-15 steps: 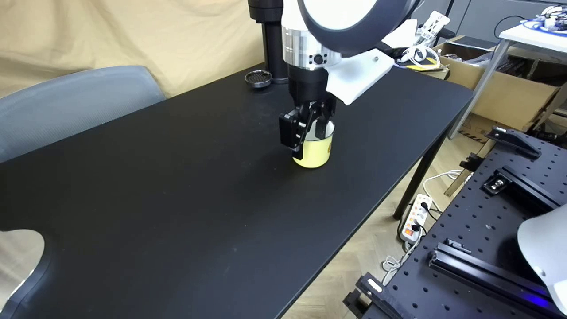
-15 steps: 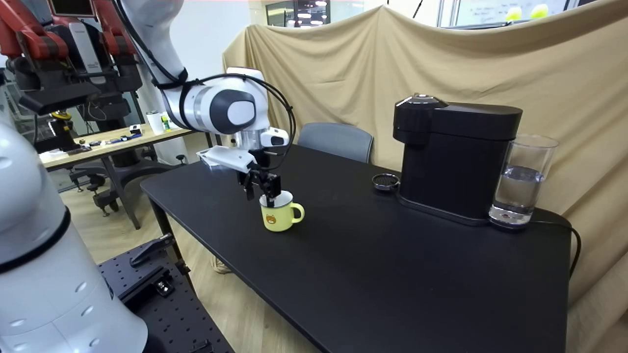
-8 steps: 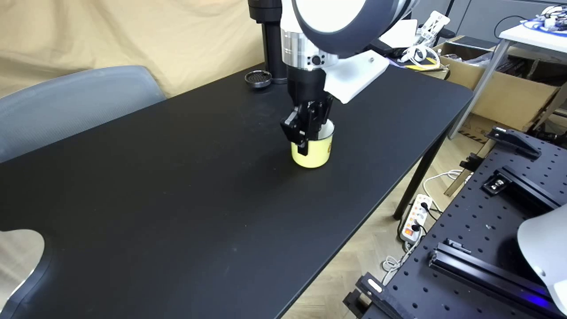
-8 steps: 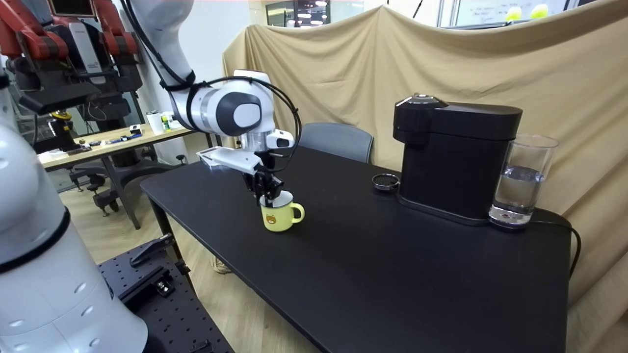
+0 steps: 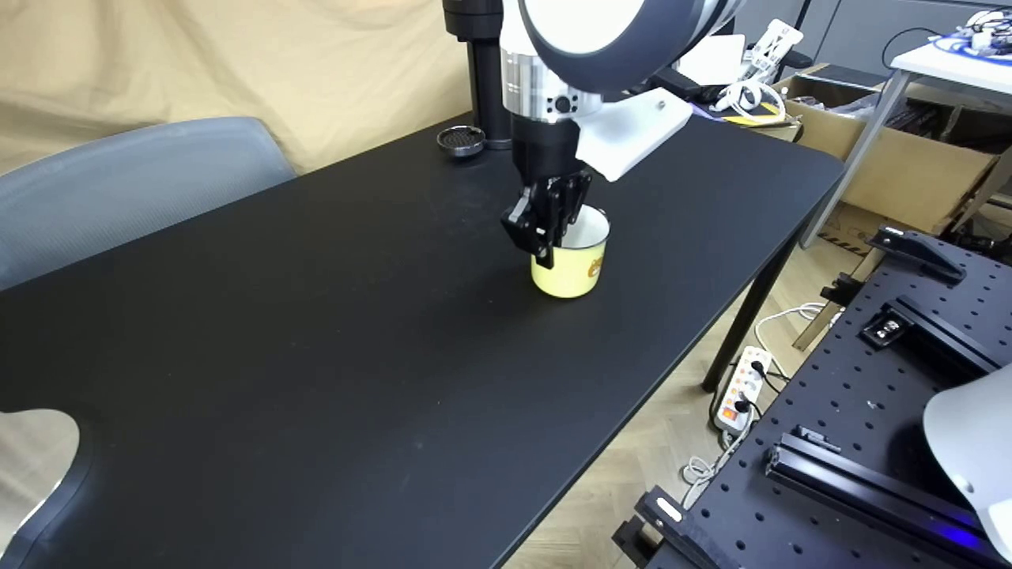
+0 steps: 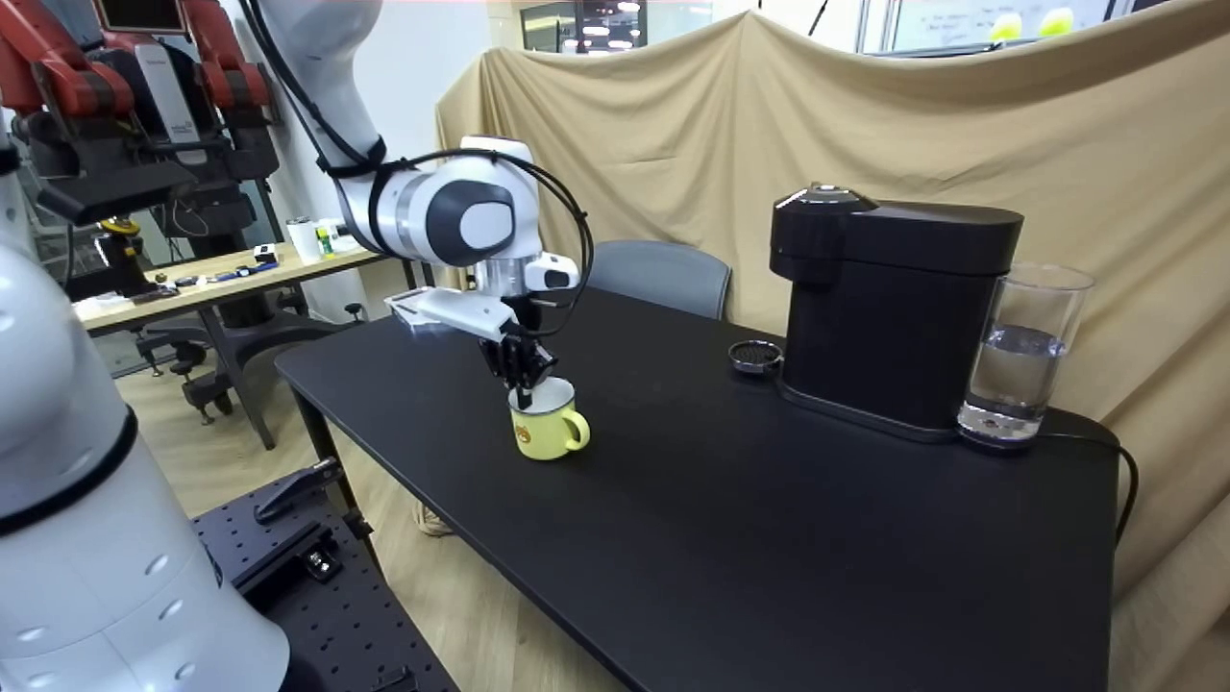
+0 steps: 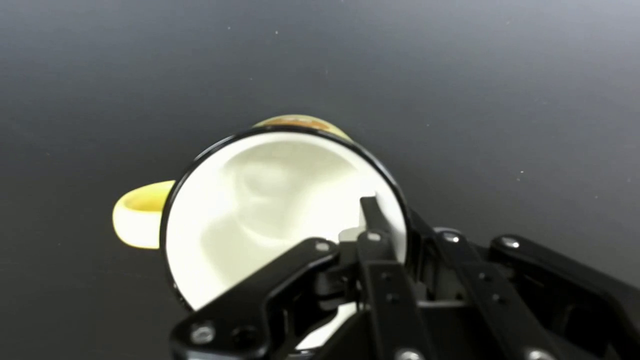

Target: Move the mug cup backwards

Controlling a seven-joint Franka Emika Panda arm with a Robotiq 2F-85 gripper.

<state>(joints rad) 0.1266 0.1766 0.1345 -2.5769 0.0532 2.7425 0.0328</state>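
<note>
The mug cup, pale yellow with a white inside and a dark rim line, stands on the black table in both exterior views (image 5: 568,273) (image 6: 544,437). In the wrist view the mug cup (image 7: 280,195) fills the middle, its yellow handle (image 7: 137,220) pointing left. My gripper (image 7: 396,220) is closed on the cup's wall: one finger reaches inside the rim, while its partner lies against the outside. In an exterior view the gripper (image 5: 549,251) sits over the cup's near-left edge. Whether the base is fully flat on the table is hard to tell.
A black coffee machine (image 6: 894,317) with a glass water tank (image 6: 1020,365) stands at one end of the table (image 6: 769,538). The small dark round object (image 6: 755,357) lies beside it. A grey chair (image 5: 142,190) backs onto the table's long edge.
The jaws have come together on the cup's wall. The cup has turned a little, its bear picture and handle shifting round, and moved slightly. The arm has shifted slightly too.
</note>
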